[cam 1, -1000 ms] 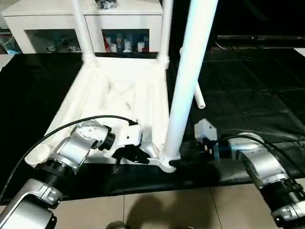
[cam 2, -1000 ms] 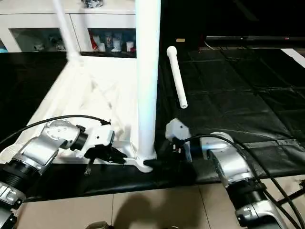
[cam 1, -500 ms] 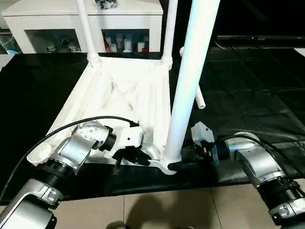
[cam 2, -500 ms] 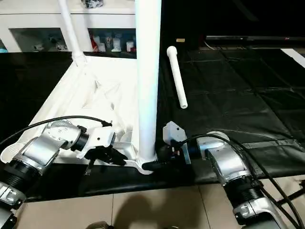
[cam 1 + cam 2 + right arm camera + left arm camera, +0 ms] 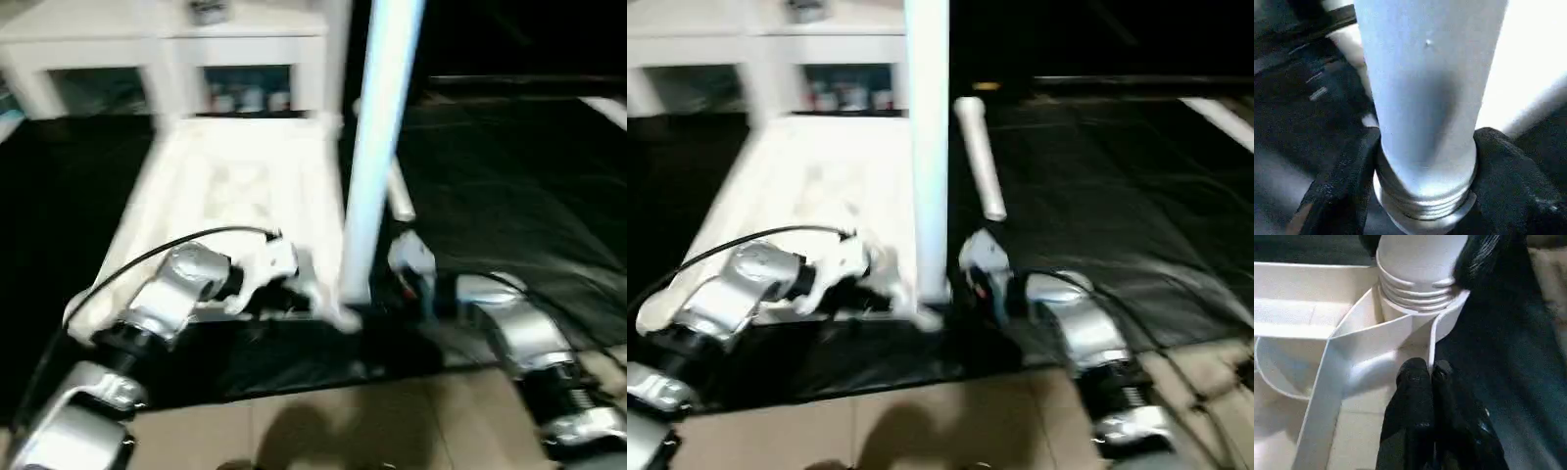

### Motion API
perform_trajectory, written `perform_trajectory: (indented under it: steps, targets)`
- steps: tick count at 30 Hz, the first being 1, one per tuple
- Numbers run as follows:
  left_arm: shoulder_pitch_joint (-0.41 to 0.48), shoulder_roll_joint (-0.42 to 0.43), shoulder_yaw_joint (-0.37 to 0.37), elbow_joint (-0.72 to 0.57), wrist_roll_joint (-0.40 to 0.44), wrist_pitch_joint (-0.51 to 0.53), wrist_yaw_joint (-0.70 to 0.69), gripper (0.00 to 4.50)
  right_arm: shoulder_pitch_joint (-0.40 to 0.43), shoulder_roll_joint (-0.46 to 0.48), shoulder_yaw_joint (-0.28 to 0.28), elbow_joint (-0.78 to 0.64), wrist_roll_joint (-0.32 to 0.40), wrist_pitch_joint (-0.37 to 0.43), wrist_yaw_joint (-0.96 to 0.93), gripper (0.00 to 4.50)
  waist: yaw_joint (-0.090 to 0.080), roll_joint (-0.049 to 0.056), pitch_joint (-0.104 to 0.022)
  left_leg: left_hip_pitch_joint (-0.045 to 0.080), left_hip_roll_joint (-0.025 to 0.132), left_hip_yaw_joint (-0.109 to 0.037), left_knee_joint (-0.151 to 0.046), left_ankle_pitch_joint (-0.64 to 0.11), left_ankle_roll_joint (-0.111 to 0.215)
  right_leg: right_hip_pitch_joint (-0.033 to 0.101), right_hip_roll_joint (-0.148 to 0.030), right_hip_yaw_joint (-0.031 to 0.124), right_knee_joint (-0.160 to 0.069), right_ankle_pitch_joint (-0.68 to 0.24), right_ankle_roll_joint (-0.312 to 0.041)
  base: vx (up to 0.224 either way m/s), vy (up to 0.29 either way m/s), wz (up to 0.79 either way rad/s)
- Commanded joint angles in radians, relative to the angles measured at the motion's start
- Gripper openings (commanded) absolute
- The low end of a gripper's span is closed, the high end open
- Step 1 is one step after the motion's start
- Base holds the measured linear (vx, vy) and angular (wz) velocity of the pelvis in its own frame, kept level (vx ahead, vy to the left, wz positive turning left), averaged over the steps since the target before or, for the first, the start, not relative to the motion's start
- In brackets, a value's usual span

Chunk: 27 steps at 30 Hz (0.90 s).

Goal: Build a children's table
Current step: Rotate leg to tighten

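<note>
black matting is covering the floor, with a white cabinet [image 5: 176, 59] standing at the far edge and pale tiles showing nearest the robot. on the mat the table top [image 5: 235, 186] is lying upside down, ribs facing up. an upright leg [image 5: 377, 137] is standing in the near corner socket [image 5: 1415, 308], its threads partly showing above the rim, so it is probably not fully screwed home. a loose leg [image 5: 978, 166] is lying on the mat just beyond, beside the top.

the left gripper [image 5: 1422, 374] is sitting with its fingers pressed together, tips touching the thin web of plastic next to the socket, seemingly steadying the top. the right gripper [image 5: 1425, 161] is wrapping the base of the upright leg, one finger [image 5: 1342, 181] on each side just above the threads, pinching it.

the parts are looking like hollow moulded plastic: light, fairly stiff, smooth and likely slippery under the black pads. the tall leg is probably tipping easily while loose, so gripping low near the threads is seeming wise, while the top is best pinned at the ribbed corner rather than the thin edge.
</note>
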<state>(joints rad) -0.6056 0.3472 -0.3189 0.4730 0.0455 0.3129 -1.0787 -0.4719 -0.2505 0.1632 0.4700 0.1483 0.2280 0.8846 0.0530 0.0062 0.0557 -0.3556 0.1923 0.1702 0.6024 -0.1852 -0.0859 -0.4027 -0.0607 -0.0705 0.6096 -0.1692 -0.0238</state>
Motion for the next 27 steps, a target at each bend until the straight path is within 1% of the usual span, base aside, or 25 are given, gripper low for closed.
perform_trajectory:
  steps: [1,2,3,5,6,7,8,9,10,11,12,13,14,15,16,17,18,19,20,22,23,24,25,26,27]
  targets:
    - [-0.072,-0.070,0.059,-0.035,-0.027,0.062,0.129,0.00,-0.044,0.081,0.014,0.097,-0.034,0.026,-0.182,2.69,-0.009,-0.004,-0.063,-0.010,0.019,-0.020,-0.074,-0.247,0.002,0.057,-0.078,0.030,-0.100,-0.522,-0.097,0.000,0.000,0.00]
    - [-0.079,-0.082,0.070,-0.035,-0.024,0.077,0.161,0.00,-0.061,0.101,0.004,0.128,-0.041,0.025,-0.237,2.69,-0.014,-0.001,-0.064,-0.009,0.017,-0.020,-0.073,-0.245,0.006,0.055,-0.078,0.030,-0.104,-0.523,-0.095,0.000,0.000,0.00]
    - [-0.087,-0.098,0.083,-0.035,-0.020,0.104,0.198,0.00,-0.082,0.122,-0.005,0.166,-0.051,0.024,-0.305,2.69,-0.024,-0.004,-0.066,-0.018,0.017,-0.021,-0.071,-0.222,0.008,0.060,-0.078,0.032,-0.099,-0.491,-0.101,0.000,0.000,0.00]
    - [-0.101,-0.118,0.094,-0.037,-0.005,0.133,0.251,0.00,-0.115,0.154,-0.021,0.221,-0.068,0.016,-0.410,2.69,-0.029,-0.004,-0.072,-0.012,0.016,-0.016,-0.066,-0.195,0.025,0.054,-0.075,0.037,-0.097,-0.420,-0.126,0.000,0.000,0.00]
    - [-0.106,-0.125,0.099,-0.038,0.000,0.143,0.272,0.00,-0.126,0.167,-0.028,0.237,-0.073,0.013,-0.445,2.68,-0.031,-0.004,-0.073,-0.014,0.016,-0.016,-0.065,-0.182,0.032,0.057,-0.073,0.038,-0.093,-0.385,-0.137,0.000,0.000,0.00]
    - [-0.115,-0.137,0.105,-0.042,0.007,0.160,0.300,0.00,-0.144,0.188,-0.038,0.258,-0.081,0.007,-0.496,2.68,-0.034,0.000,-0.074,-0.015,0.018,-0.013,-0.064,-0.156,0.039,0.054,-0.072,0.041,-0.087,-0.319,-0.163,0.000,0.000,0.00]
    - [-0.122,-0.151,0.111,-0.050,0.013,0.180,0.328,0.00,-0.163,0.209,-0.044,0.278,-0.095,0.001,-0.547,2.68,-0.035,-0.004,-0.081,-0.018,0.017,-0.012,-0.060,-0.123,0.047,0.061,-0.071,0.041,-0.076,-0.254,-0.185,0.000,0.000,0.00]
    - [-0.126,-0.158,0.114,-0.055,0.015,0.191,0.341,0.00,-0.173,0.219,-0.048,0.289,-0.102,-0.002,-0.570,2.68,-0.031,-0.001,-0.087,-0.021,0.016,-0.010,-0.055,-0.071,0.063,0.062,-0.069,0.042,-0.067,-0.162,-0.202,0.000,0.000,0.00]
    - [-0.127,-0.165,0.113,-0.063,0.011,0.198,0.344,0.00,-0.184,0.231,-0.061,0.306,-0.101,-0.004,-0.587,2.68,-0.031,0.000,-0.087,-0.022,0.016,-0.010,-0.054,-0.056,0.074,0.060,-0.068,0.043,-0.063,-0.122,-0.214,0.000,0.000,0.00]
    - [-0.126,-0.171,0.111,-0.073,0.005,0.209,0.346,0.00,-0.195,0.240,-0.074,0.325,-0.101,-0.011,-0.605,2.68,-0.030,-0.001,-0.087,-0.025,0.017,-0.009,-0.054,-0.033,0.093,0.062,-0.067,0.041,-0.058,-0.061,-0.235,0.000,0.000,0.00]
    - [-0.126,-0.173,0.110,-0.075,0.004,0.211,0.346,0.00,-0.199,0.242,-0.080,0.333,-0.099,-0.015,-0.614,2.68,-0.030,0.000,-0.088,-0.025,0.017,-0.010,-0.053,-0.027,0.101,0.063,-0.067,0.040,-0.055,-0.036,-0.243,0.000,0.000,0.00]
    - [-0.126,-0.173,0.106,-0.080,0.002,0.211,0.343,0.00,-0.203,0.244,-0.095,0.340,-0.089,-0.020,-0.621,2.68,-0.029,0.004,-0.091,-0.025,0.020,-0.011,-0.052,-0.008,0.116,0.064,-0.069,0.040,-0.049,0.013,-0.258,0.000,0.000,0.00]
    - [-0.122,-0.170,0.100,-0.086,-0.001,0.210,0.338,0.00,-0.205,0.239,-0.115,0.345,-0.069,-0.033,-0.631,3.24,-0.028,0.005,-0.091,-0.024,0.022,-0.010,-0.050,-0.001,0.136,0.063,-0.070,0.039,-0.046,0.045,-0.275,0.000,0.000,0.00]
    - [-0.121,-0.169,0.100,-0.088,-0.002,0.209,0.335,0.00,-0.204,0.237,-0.118,0.344,-0.065,-0.035,-0.630,3.38,-0.028,0.005,-0.090,-0.023,0.023,-0.010,-0.050,-0.003,0.142,0.062,-0.070,0.039,-0.046,0.047,-0.278,0.000,0.000,0.00]
    - [-0.118,-0.166,0.099,-0.090,-0.005,0.210,0.331,0.00,-0.201,0.231,-0.125,0.340,-0.060,-0.044,-0.626,3.38,-0.028,0.005,-0.089,-0.023,0.025,-0.010,-0.050,-0.005,0.144,0.061,-0.070,0.039,-0.046,0.046,-0.281,0.000,0.000,0.00]
    - [-0.109,-0.156,0.095,-0.094,-0.011,0.202,0.313,0.00,-0.185,0.206,-0.138,0.318,-0.048,-0.074,-0.601,3.48,-0.024,0.006,-0.090,-0.021,0.027,-0.009,-0.048,-0.009,0.147,0.060,-0.072,0.040,-0.046,0.042,-0.286,0.000,0.000,0.00]
    - [-0.105,-0.150,0.092,-0.094,-0.013,0.195,0.305,0.00,-0.178,0.195,-0.144,0.308,-0.045,-0.086,-0.590,3.60,-0.014,0.007,-0.093,-0.019,0.028,-0.007,-0.045,-0.001,0.152,0.058,-0.072,0.042,-0.042,0.063,-0.289,0.000,0.000,0.00]
    - [-0.103,-0.147,0.091,-0.094,-0.014,0.191,0.300,0.00,-0.174,0.190,-0.147,0.303,-0.044,-0.091,-0.585,3.60,-0.011,0.005,-0.091,-0.020,0.027,-0.006,-0.045,0.003,0.158,0.057,-0.070,0.042,-0.041,0.071,-0.291,0.000,0.000,0.00]
    - [-0.098,-0.140,0.090,-0.093,-0.016,0.191,0.291,0.00,-0.161,0.176,-0.149,0.283,-0.038,-0.102,-0.554,3.81,-0.005,0.007,-0.089,-0.019,0.028,-0.005,-0.046,-0.011,0.161,0.054,-0.070,0.041,-0.043,0.061,-0.291,0.000,0.000,0.00]
    - [-0.093,-0.132,0.087,-0.092,-0.017,0.182,0.279,0.00,-0.147,0.163,-0.148,0.262,-0.035,-0.112,-0.520,3.86,0.002,0.006,-0.087,-0.017,0.030,-0.004,-0.047,-0.040,0.151,0.055,-0.072,0.042,-0.046,0.023,-0.283,0.000,0.000,0.00]
    - [-0.081,-0.105,0.078,-0.081,-0.013,0.140,0.242,0.00,-0.105,0.122,-0.143,0.198,-0.021,-0.129,-0.431,3.99,0.012,0.004,-0.084,-0.017,0.030,-0.004,-0.049,-0.070,0.141,0.056,-0.073,0.043,-0.053,-0.019,-0.261,0.000,0.000,0.00]
    - [-0.075,-0.091,0.074,-0.074,-0.012,0.119,0.224,0.00,-0.084,0.101,-0.141,0.165,-0.013,-0.136,-0.387,4.11,0.012,0.004,-0.082,-0.015,0.030,-0.003,-0.050,-0.078,0.137,0.054,-0.072,0.044,-0.053,-0.029,-0.258,0.000,0.000,0.00]
    - [-0.069,-0.076,0.072,-0.065,-0.013,0.099,0.202,0.00,-0.061,0.077,-0.137,0.130,-0.005,-0.142,-0.341,4.23,0.014,0.005,-0.083,-0.016,0.029,-0.004,-0.051,-0.085,0.138,0.056,-0.070,0.043,-0.056,-0.037,-0.252,0.000,0.000,0.00]
    - [-0.067,-0.073,0.071,-0.064,-0.014,0.095,0.197,0.00,-0.056,0.071,-0.135,0.123,-0.003,-0.144,-0.331,4.31,0.017,0.004,-0.084,-0.016,0.031,-0.005,-0.051,-0.085,0.131,0.056,-0.072,0.045,-0.053,-0.034,-0.247,0.000,0.000,0.00]
    - [-0.065,-0.068,0.071,-0.061,-0.015,0.089,0.188,0.00,-0.048,0.061,-0.134,0.111,0.001,-0.147,-0.314,4.37,0.015,0.005,-0.083,-0.017,0.030,-0.005,-0.052,-0.087,0.123,0.056,-0.070,0.043,-0.055,-0.048,-0.245,0.000,0.000,0.00]
